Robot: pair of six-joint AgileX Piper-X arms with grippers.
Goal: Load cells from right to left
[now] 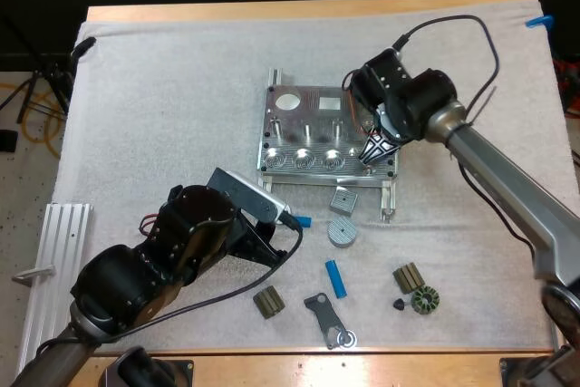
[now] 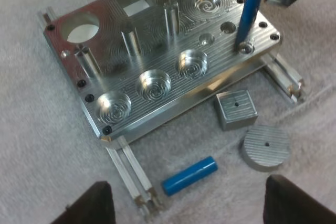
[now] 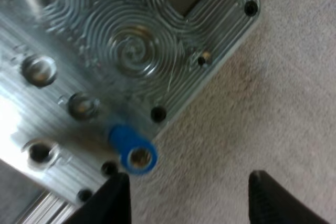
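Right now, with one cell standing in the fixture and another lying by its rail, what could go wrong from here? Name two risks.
1. The standing blue cell looks tilted in its corner hole; the right jaws, open just above, could knock it if they drift sideways.
2. The lying blue cell rests close beside the fixture rail; the open left jaws may strike the rail or roll the cell.

No readable txt, labels or nos. anywhere.

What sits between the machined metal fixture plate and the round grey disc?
A small square grey metal block lies between the fixture plate and the disc; the high and left wrist views show it.
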